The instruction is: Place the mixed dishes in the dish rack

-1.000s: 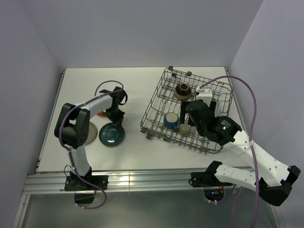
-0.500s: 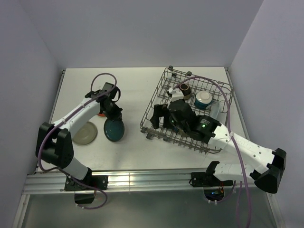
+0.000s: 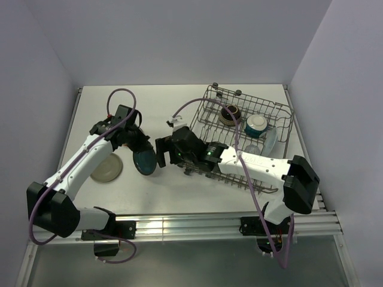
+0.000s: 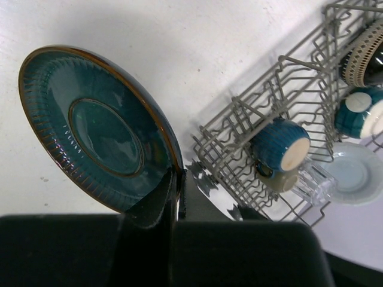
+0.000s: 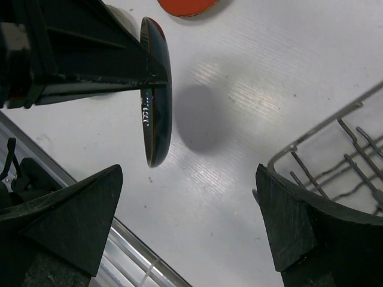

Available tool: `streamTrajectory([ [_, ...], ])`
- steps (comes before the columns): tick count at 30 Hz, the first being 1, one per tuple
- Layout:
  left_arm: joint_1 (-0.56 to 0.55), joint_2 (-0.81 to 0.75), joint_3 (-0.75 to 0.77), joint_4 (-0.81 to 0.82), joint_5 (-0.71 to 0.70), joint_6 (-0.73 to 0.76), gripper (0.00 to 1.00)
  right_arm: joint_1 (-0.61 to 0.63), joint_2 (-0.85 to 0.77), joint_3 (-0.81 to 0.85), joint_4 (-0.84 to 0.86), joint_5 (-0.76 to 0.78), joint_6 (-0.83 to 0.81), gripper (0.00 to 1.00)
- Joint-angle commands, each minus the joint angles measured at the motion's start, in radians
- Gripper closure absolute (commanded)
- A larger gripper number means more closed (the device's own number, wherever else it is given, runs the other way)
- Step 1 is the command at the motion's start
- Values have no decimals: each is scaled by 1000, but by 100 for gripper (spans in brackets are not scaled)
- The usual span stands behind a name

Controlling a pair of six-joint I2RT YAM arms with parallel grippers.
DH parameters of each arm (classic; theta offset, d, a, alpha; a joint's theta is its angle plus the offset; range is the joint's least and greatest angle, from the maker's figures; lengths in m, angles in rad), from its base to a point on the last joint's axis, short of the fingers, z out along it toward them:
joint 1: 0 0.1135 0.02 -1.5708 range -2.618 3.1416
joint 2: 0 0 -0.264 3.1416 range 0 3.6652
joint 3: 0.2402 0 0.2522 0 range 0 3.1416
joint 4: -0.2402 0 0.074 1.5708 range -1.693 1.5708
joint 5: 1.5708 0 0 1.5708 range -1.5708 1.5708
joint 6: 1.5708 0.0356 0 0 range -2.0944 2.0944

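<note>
My left gripper [image 3: 141, 149] is shut on the rim of the dark teal plate [image 3: 146, 161] and holds it tilted on edge above the table; the grip shows in the left wrist view [image 4: 178, 184] with the plate [image 4: 102, 125] facing the camera. My right gripper [image 3: 160, 153] is open and empty just right of the plate, which appears edge-on [image 5: 157, 95] ahead of its spread fingers [image 5: 72, 224]. The dish rack [image 3: 206, 113] holds a brown bowl [image 3: 230, 113], a cream/teal bowl [image 3: 256, 124] and a pale blue plate [image 3: 270, 141]. A clear glass cup [image 4: 311, 182] lies in it.
A grey-beige plate [image 3: 106, 168] lies on the table left of the teal plate. A red-orange plate [image 5: 188, 6] lies behind it, mostly hidden by the left arm from above. Another teal cup [image 4: 280, 145] sits in the rack's near corner. The rack's corner wire [image 5: 335, 146] is close to my right finger.
The left gripper has lifted the teal plate off the table and tipped it on edge. The right arm has swung left out of the rack to beside the plate.
</note>
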Motion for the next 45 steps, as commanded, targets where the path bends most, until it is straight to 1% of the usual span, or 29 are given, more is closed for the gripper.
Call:
streamTrajectory([
  [1,14,-79,13,7,50,29,100,18,22,74,103,-7,-56,0],
  [7,19,-111,80,-21,104,35,100,18,31,43,210,-92,-76,3],
  [11,20,-130,99,-12,178,27,100,18,33,28,272,-137,-93,7],
  [13,20,-137,102,-9,193,21,100,20,42,35,278,-157,-99,10],
  [19,20,-176,137,-27,210,18,100,18,71,62,258,-131,-90,18],
  [22,20,-186,148,-30,230,13,100,18,88,74,256,-132,-82,25],
  [28,20,-206,165,-32,248,6,100,29,114,91,259,-93,-59,47],
  [29,20,-209,168,-30,250,4,100,31,119,94,250,-83,-55,59],
  [31,20,-208,177,-29,250,3,100,34,123,106,243,-57,-53,72],
  [32,22,-206,186,-29,250,4,100,40,120,106,243,-42,-48,86],
  [33,20,-203,188,-30,250,4,100,41,117,103,243,-25,-45,95],
  [34,20,-202,189,-30,249,9,100,43,111,101,239,4,-42,100],
  [37,20,-196,191,-26,221,18,100,44,94,88,235,64,-22,100],
  [38,20,-191,198,-32,207,24,96,44,91,88,206,81,-6,100],
  [39,20,-188,203,-36,152,32,57,44,88,92,194,93,-1,100],
  [40,20,-183,208,-42,120,42,38,44,86,94,180,117,4,100],
  [41,25,-180,227,-74,80,46,28,44,86,97,145,134,19,100],
  [42,29,-177,243,-93,-5,50,15,44,85,104,125,148,28,100],
  [43,36,-174,290,-133,-138,64,1,43,71,111,77,200,50,100],
  [44,37,-174,304,-133,-140,64,1,43,71,111,69,213,48,100],
  [45,40,-176,321,-144,-176,65,1,43,65,117,57,229,50,100],
])
